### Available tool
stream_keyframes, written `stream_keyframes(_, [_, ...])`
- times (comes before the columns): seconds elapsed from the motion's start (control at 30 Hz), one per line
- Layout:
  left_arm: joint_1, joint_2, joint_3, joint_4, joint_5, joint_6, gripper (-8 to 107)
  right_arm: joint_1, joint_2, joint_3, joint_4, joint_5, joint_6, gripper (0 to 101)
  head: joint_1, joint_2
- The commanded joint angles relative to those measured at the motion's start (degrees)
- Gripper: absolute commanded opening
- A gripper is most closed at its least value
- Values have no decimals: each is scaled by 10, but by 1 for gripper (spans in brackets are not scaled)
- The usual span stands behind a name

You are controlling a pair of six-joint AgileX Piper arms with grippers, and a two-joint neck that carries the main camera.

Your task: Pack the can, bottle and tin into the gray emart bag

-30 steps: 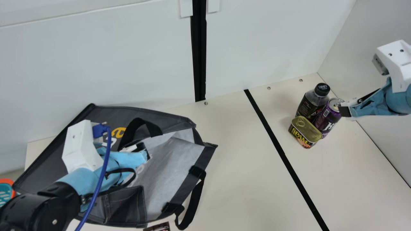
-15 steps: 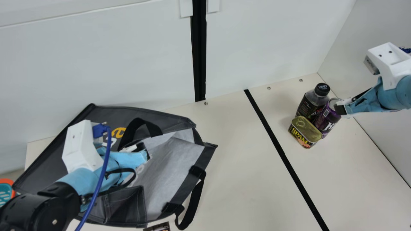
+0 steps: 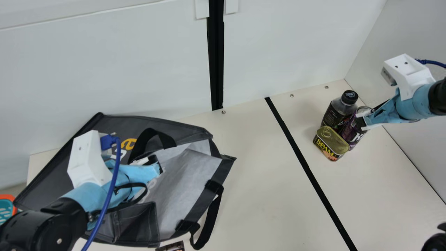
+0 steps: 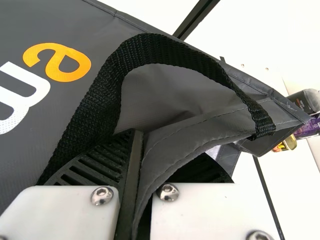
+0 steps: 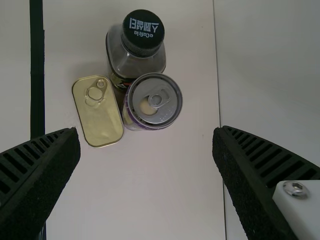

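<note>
In the main view my left gripper (image 3: 157, 168) is at the mouth of the gray bag (image 3: 181, 184); my left gripper (image 4: 135, 170) is shut on the bag's edge beside its black handle (image 4: 165, 50). My right gripper (image 3: 364, 122) stands over the purple can (image 3: 351, 135), hiding part of it. Seen from the right wrist, my right gripper (image 5: 146, 137) is wide open, nothing between its pads, with the can (image 5: 154, 102) beyond. The dark-capped bottle (image 3: 335, 112) and gold-lidded tin (image 3: 331, 141) stand upright close against the can.
A black strip (image 3: 306, 167) runs across the table between bag and items. White walls rise behind and at the right. A dark packet (image 3: 172, 246) lies by the bag's front; an orange and teal object (image 3: 7, 207) is at the far left.
My right arm has moved leftward in the main view, bringing its gripper farther over the can. The left arm and bag have stayed still.
</note>
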Motion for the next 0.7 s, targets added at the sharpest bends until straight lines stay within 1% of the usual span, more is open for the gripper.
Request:
stream_keyframes(0.0, [0,0,0,0,0,0,10,1,5,0,0,-3,3,91,-13,0])
stream_keyframes(0.3, [0,0,0,0,0,0,10,9,36,-5,-3,-18,8,91,-13,0])
stream_keyframes(0.67, [0,0,0,0,0,0,10,13,81,-28,-6,-24,12,91,-13,0])
